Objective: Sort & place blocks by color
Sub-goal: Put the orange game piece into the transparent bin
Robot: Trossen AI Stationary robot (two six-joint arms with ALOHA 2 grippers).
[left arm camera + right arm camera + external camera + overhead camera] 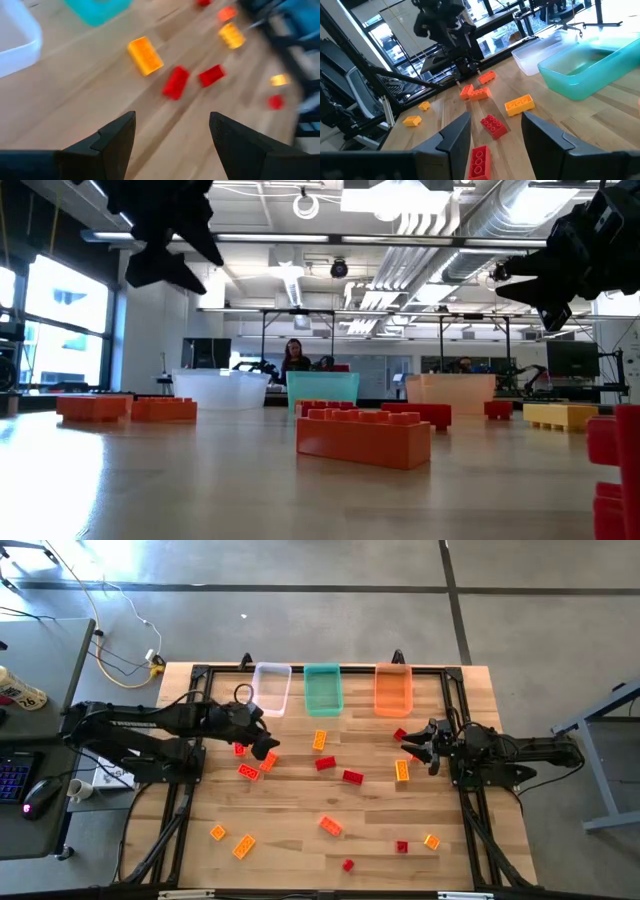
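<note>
I've got both arms up off the wood and nothing in either one. My left gripper (262,743) hangs over the left side of the tabletop (290,830), fingers spread and empty, just above the orange-red bricks (247,771) lying there. My right gripper (422,747) hovers near the right edge, jaws parted and empty too, with a yellow-orange brick (402,770) just beside it.

The bins sit in a row along the far edge: clear bin (272,688), teal bin (322,688), orange bin (393,688). I can't see any brick inside them, so sorting looks barely begun. The blocks are scattered across the middle and the near half: two red bricks (338,770) and another yellow-orange one (319,740) at centre, more toward the near edge.

I'd call this the reach-and-choose step. Next I need to bring one gripper down square over a single brick, straddle its short sides, and close. On the left the bricks lie close together, so I must come in without nudging the neighbours.
</note>
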